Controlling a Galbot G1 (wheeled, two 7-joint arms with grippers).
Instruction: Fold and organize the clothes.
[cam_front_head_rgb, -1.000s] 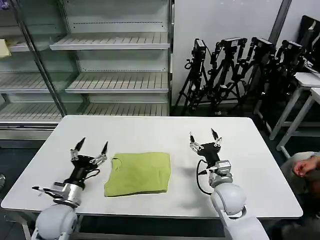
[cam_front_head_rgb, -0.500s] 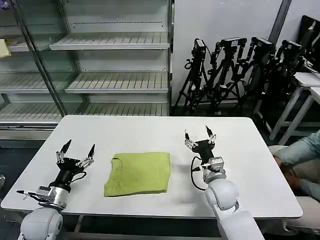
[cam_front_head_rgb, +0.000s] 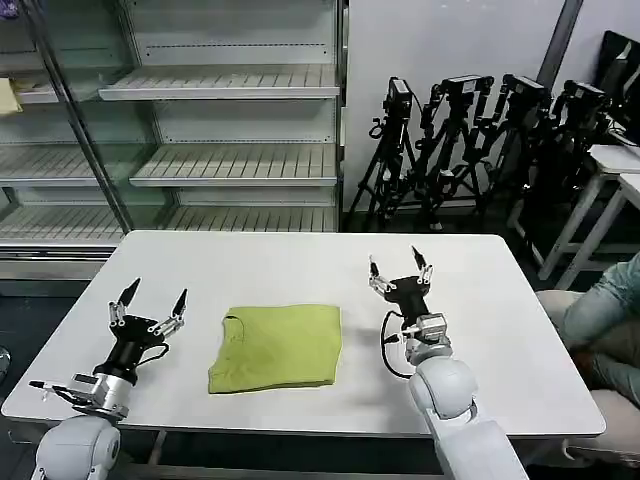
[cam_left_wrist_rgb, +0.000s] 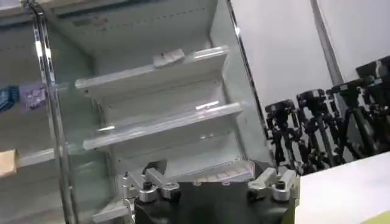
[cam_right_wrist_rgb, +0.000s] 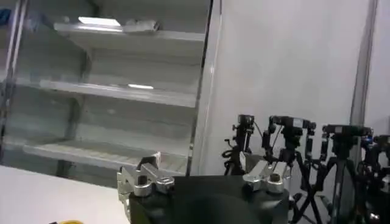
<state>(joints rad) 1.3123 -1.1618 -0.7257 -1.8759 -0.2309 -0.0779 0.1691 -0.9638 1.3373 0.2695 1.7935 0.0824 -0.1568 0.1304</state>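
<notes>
While the white desk (cam_front_head_rgb: 300, 265) carries everything, the lime-green T-shirt (cam_front_head_rgb: 278, 347) lies near its front edge as a flat, folded rectangle, collar toward the robot's left. Left gripper (cam_front_head_rgb: 148, 306) hovers just left of it, fingers spread and holding nothing; right gripper (cam_front_head_rgb: 399, 271) stands apart on the right, likewise released. Folding looks finished, so any last tidying should keep both grippers clear of the cloth and avoid snagging an edge.
</notes>
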